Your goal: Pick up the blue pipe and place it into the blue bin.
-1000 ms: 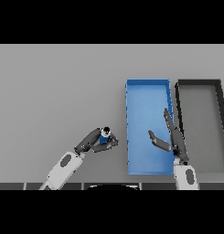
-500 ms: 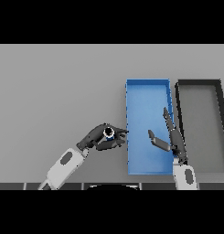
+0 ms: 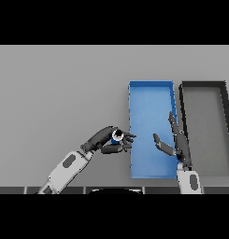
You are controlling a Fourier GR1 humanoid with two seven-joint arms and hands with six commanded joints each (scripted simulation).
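The robot's left arm comes in from the lower edge of the grey table (image 3: pixel 55 93) and reaches toward the right. Its left hand (image 3: pixel 104 140) is curled round the blue pipe (image 3: pixel 117 136), with fingers above and thumb below. The pipe's open end faces up, showing a pale ring with a dark bore, and only a little of its blue body shows between the fingers. The pipe is off the table surface in the hand's grasp, just beside the left wall of the blue bin (image 3: pixel 151 85), near that wall's lower half and still outside it. The fingertips (image 3: pixel 130 137) reach about to the bin's left rim.

The blue bin is a long tray standing lengthwise in the table's right half, its far end toward the table's back edge. The right hand (image 3: pixel 177 142) hovers over the bin's lower right part with fingers straight and spread, thumb pointing left, holding nothing.

Just beside the blue bin, on its right, stands a black bin (image 3: pixel 203 84) of similar shape with a grey floor, near the table's right edge.
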